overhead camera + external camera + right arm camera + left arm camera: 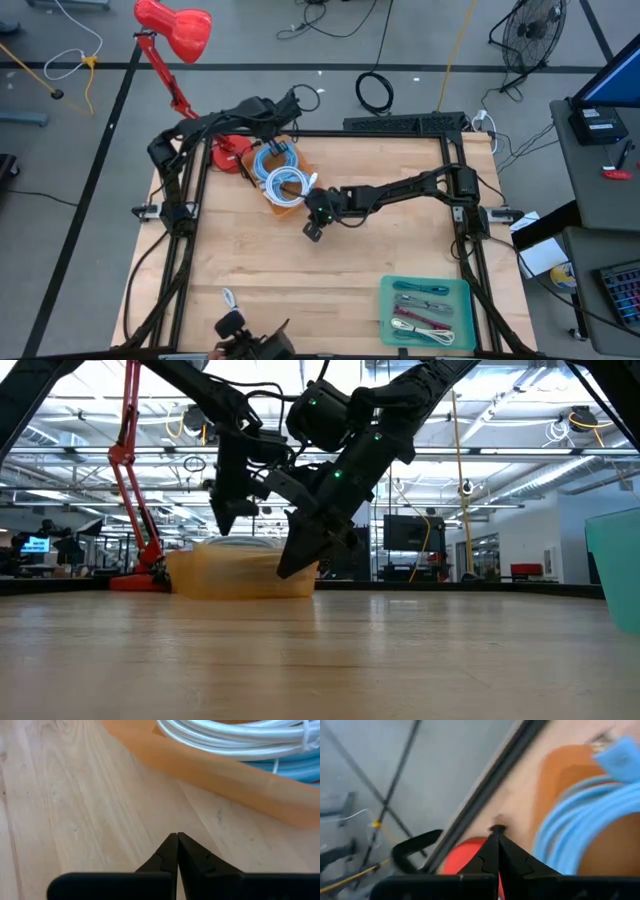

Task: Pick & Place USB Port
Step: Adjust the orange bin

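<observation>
An orange tray (296, 166) on the table's far middle holds a coiled blue cable (270, 160) and a coiled white cable (283, 187). My left gripper (496, 831) is shut and hovers over the tray's far-left corner, next to the red lamp's base (465, 857); the blue cable (590, 815) lies just beside it. My right gripper (177, 836) is shut and hangs low over bare wood off the tray's near-right side (313, 230), pointing toward the tray wall (225, 775) and the white coil (235, 735). In the low view its tip (285, 570) sits in front of the tray (240, 575).
A teal tray (428, 312) with several cables stands at the near right. A loose white cable (230, 298) lies by the near edge, beside a black hand-held device. The red desk lamp (175, 35) rises from the far-left corner. Bare wood spreads between the two trays.
</observation>
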{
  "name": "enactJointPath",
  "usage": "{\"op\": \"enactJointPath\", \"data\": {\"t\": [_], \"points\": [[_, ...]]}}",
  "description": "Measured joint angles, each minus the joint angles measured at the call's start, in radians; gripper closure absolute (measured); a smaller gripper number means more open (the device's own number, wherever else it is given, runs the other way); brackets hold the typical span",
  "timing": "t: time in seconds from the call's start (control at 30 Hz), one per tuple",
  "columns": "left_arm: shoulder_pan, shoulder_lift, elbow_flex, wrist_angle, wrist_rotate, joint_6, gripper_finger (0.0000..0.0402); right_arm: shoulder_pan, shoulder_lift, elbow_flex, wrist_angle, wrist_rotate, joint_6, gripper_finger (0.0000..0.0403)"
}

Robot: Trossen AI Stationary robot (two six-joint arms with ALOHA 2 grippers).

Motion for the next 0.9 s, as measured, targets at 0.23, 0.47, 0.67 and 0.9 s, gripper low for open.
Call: {"op": "enactJointPath", "data": {"t": [0.23, 0.47, 0.67, 0.9], "points": [[0.022, -0.038, 0.005, -0.361, 0.117, -0.232, 0.0401, 0.000, 0.000, 0.000, -0.010, -0.004, -0.011, 0.0403], [-0.013, -0.223, -0.181, -0.326, 0.243, -0.396, 0.0401, -0.002, -0.029, 0.002, -0.035, 0.008, -0.041, 0.0403], [-0.021, -0.331, -0.436, -0.217, 0.343, -0.456, 0.0401, -0.008, -0.098, 0.002, -0.090, 0.049, -0.080, 0.0403], [-0.008, -0.357, -0.656, 0.020, 0.350, -0.487, 0.0401, -0.009, -0.194, 0.001, -0.098, 0.086, -0.108, 0.0403]]}}
